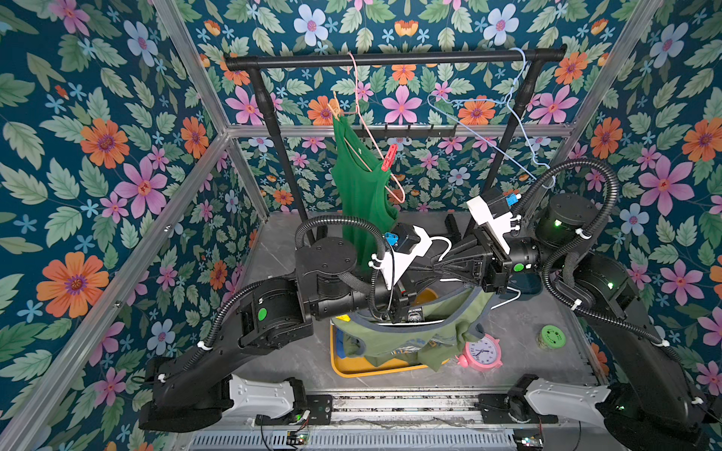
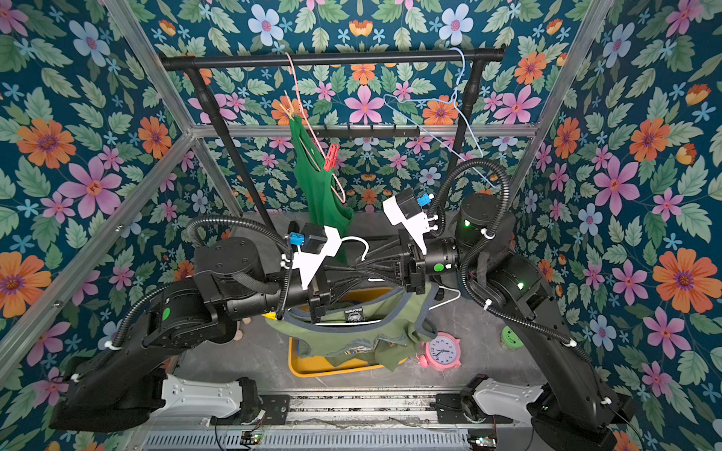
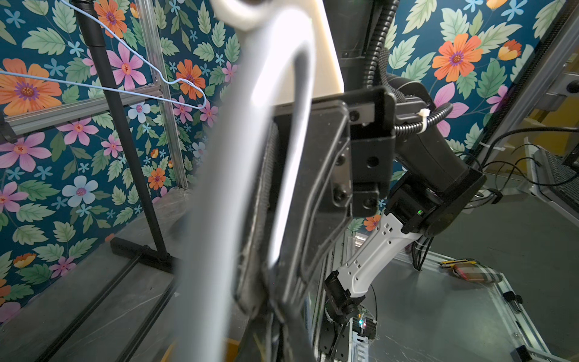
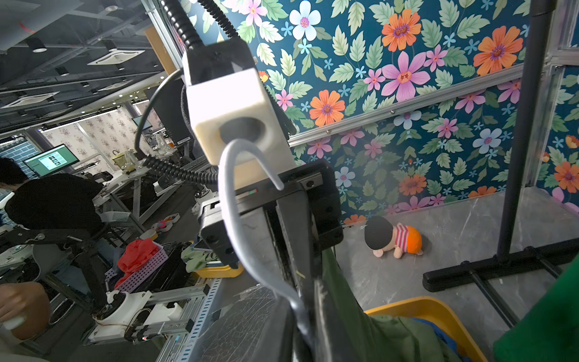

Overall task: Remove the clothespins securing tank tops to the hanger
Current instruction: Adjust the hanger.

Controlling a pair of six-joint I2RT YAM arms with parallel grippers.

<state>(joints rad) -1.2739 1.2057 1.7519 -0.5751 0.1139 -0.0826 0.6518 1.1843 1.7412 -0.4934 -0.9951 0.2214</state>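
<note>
Both arms meet above the yellow bin (image 1: 367, 369). My left gripper (image 1: 428, 275) (image 3: 275, 307) and right gripper (image 1: 436, 269) (image 4: 308, 313) face each other, each shut on the neck of a white hanger (image 1: 441, 244) (image 4: 228, 200). From it the olive tank top (image 1: 410, 336) (image 2: 363, 336) sags into the bin. A yellow clothespin shows at its left end. A bright green tank top (image 1: 361, 195) (image 2: 318, 187) hangs on a pink hanger (image 1: 363, 117), pinned by a red clothespin (image 1: 389, 157) (image 2: 331, 157) and a peach clothespin (image 1: 335, 109). Blue cloth (image 4: 429, 326) lies in the bin.
A black rack rail (image 1: 390, 59) spans the back and carries an empty pale blue hanger (image 1: 488, 129). A pink alarm clock (image 1: 482, 351) and a green spool (image 1: 553, 336) stand right of the bin. A plush doll (image 4: 396, 236) lies near the rack's foot.
</note>
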